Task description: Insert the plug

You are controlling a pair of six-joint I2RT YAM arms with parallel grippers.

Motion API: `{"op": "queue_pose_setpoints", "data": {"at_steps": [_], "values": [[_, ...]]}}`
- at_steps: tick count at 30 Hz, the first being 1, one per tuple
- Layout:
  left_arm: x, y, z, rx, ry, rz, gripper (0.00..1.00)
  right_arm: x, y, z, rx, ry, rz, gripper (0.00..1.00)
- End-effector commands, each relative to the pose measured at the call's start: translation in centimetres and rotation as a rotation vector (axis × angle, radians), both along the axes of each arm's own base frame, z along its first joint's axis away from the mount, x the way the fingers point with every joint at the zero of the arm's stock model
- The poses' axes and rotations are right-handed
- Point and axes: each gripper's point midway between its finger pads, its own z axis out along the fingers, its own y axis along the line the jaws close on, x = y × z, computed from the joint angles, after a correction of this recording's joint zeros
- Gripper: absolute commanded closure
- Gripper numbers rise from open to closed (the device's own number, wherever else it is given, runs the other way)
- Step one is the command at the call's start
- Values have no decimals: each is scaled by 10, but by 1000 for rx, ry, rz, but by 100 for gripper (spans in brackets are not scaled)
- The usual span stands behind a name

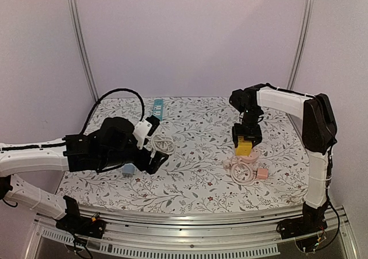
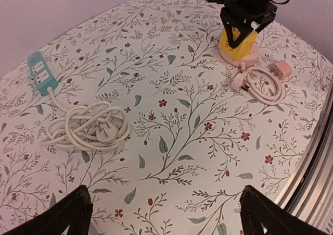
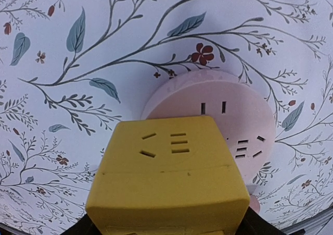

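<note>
Yellow plastic cube adapter (image 3: 169, 177), being released by the right gripper (image 2: 240, 32), stands upright over the near edge of the round pink socket disc (image 3: 244, 125), its slots just beyond (left gripper (image 2: 174, 211) gapes, well apart).

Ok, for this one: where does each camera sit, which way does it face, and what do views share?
Top external: fixed above and behind the bases, looking down across the table; both arms show.
Left wrist: on the left arm, facing across to the right gripper; the open left gripper frames the bottom.
Right wrist: looks down on the yellow adapter it is releasing at the pink socket; finger edges barely show.
Shared: all three see adapter and socket; top and left wrist also share the teal power strip.
</note>
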Motion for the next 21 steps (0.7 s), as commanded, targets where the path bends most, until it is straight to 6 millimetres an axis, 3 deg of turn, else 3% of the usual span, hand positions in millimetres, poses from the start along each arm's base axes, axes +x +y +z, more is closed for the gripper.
{"op": "queue_pose_setpoints", "data": {"at_steps": [1, 9, 15, 21], "values": [[7, 1, 13, 19, -22, 3, 0, -2, -8, 11, -30, 41, -22, 27], [16, 0, 34, 14, -42, 12, 1, 10, -9, 51, 0, -27, -38, 2], [23, 5, 44, 22, -15, 62, 1, 16, -21, 64, 26, -54, -89, 1], [27, 28, 36, 58, 33, 152, 1, 10, -13, 59, 95, -4, -107, 1]]}}
